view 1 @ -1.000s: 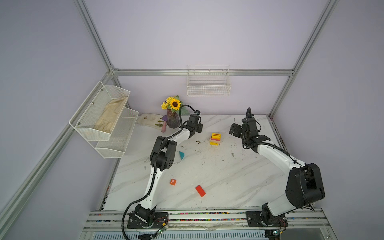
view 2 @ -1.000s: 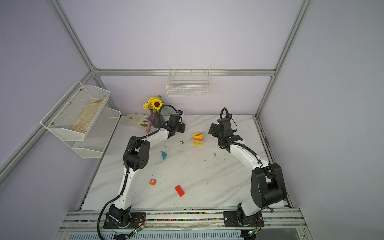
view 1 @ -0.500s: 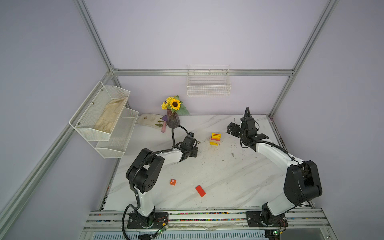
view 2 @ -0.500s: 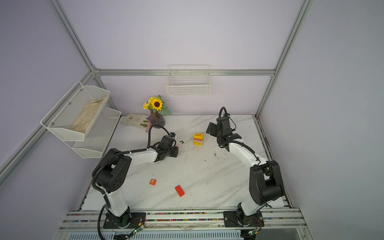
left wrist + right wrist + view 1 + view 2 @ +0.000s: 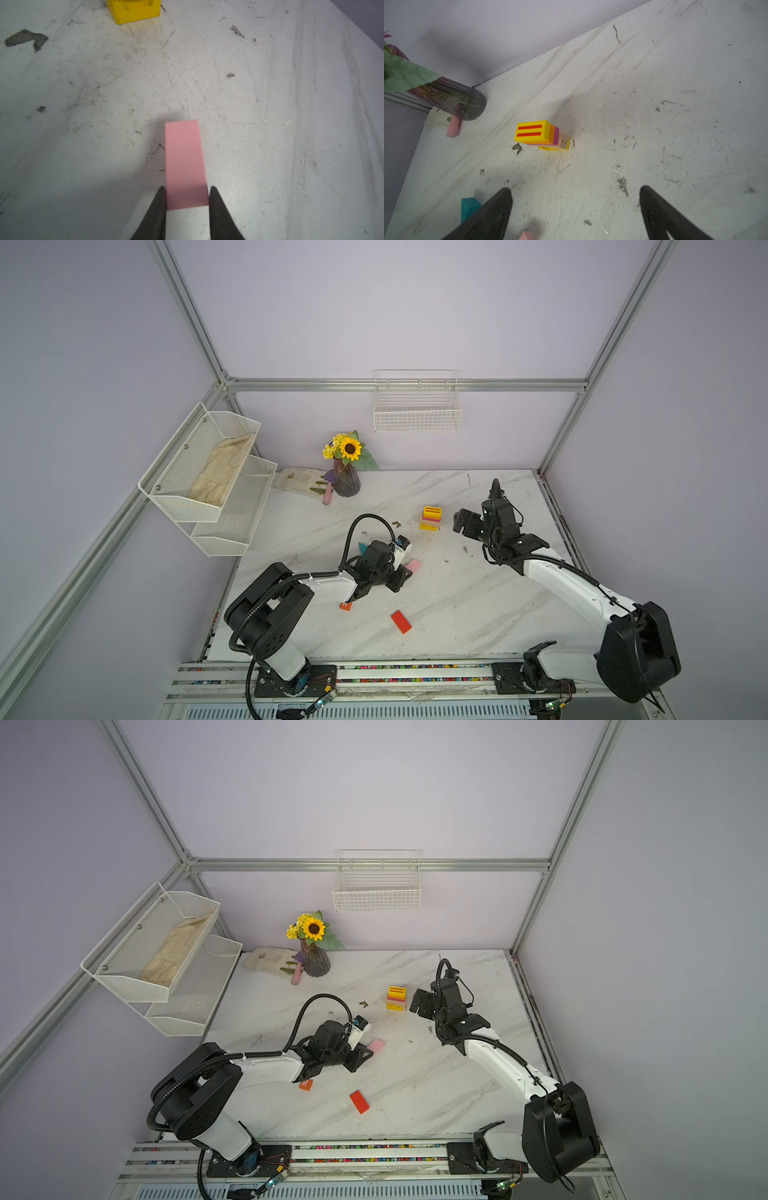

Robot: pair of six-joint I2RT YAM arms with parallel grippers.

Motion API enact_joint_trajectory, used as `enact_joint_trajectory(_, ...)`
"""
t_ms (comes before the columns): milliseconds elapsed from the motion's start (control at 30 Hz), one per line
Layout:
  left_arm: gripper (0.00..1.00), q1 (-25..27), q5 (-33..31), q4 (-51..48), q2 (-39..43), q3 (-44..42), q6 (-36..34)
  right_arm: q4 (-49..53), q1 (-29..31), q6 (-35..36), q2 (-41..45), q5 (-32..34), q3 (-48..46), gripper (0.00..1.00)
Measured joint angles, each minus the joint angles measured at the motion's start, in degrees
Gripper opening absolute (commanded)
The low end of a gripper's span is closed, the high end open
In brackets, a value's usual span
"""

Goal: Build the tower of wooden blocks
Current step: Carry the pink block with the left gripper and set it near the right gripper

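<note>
Desk: What did the left pincer have?

Operator: My left pincer [image 5: 187,188] was pinching a pink slab [image 5: 184,162] by its near end. The slab was a smooth, matt-painted rectangle, and the black tapered fingers [image 5: 160,199] pressed its two long sides. I couldn't tell whether it rested on the surface or hung just above it.

Desk: And the right?

Operator: My right pincer [image 5: 575,188] was spread wide and held nothing. It pointed at the tower [image 5: 537,134], well apart from it.

Desk: Describe the tower.

Operator: It was flat blocks stacked up: yellow base, a pale piece printed with digits, magenta, orange, and a yellow top with two red stripes. It stood toward the tabletop's back edge. The pink slab sat near the middle, its long axis aimed roughly at that yellow base.

Desk: Loose pieces?

Operator: A teal wedge [image 5: 468,207] lay beside my left arm's wrist. An orange cube [image 5: 306,1085] marked R and a red slab [image 5: 401,621] lay toward the front edge.

Desk: Surroundings?

Operator: The tabletop [image 5: 270,104] was white with marble veining, scuffed and gritty. A ribbed purple vase [image 5: 346,483] stood by the back left corner. A wire basket [image 5: 417,414] and mesh shelves [image 5: 199,464] hung on lilac walls.
</note>
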State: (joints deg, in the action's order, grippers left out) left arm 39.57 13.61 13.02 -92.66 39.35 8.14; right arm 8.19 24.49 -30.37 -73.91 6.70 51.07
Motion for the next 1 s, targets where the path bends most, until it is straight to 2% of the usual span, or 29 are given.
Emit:
enact_joint_trajectory(167, 0.24, 0.0, 4.5, 2.23, -0.02, 0.0, -3.78, -1.42, 2.51, -1.79, 1.81, -0.74, -6.16, 0.92)
enact_joint_trajectory(267, 0.28, 0.0, 5.9, 2.45, -0.24, 0.0, -5.51, -3.06, 5.6, -2.69, 2.01, -1.95, -10.23, 0.84)
enact_joint_trajectory(467, 0.33, 0.13, 6.58, 3.02, -2.93, 0.07, -8.33, -7.21, 7.78, -3.96, -2.95, -4.59, -11.26, 0.75)
enact_joint_trajectory(533, 0.41, 0.2, 6.36, 2.73, -4.59, 0.07, -9.05, -8.63, 7.78, -4.13, -4.66, -5.18, -11.41, 0.74)
enact_joint_trajectory(600, 0.54, 0.22, 6.03, 2.8, -6.08, 0.07, -9.79, -9.99, 7.96, -4.17, -6.38, -5.77, -11.45, 0.74)
enact_joint_trajectory(700, 0.71, 0.22, 4.46, 3.56, -6.27, 0.28, -10.27, -11.41, 8.24, -4.15, -8.66, -6.47, -11.45, 0.74)
enact_joint_trajectory(767, 0.76, 0.31, 2.71, 4.09, -6.27, 0.28, -10.36, -11.98, 8.63, -4.13, -9.92, -6.73, -11.43, 0.74)
enact_joint_trajectory(1000, 0.77, 0.31, -5.66, 5.38, -6.03, 0.11, -10.21, -12.28, 10.51, -3.74, -12.44, -7.45, -9.73, 0.73)
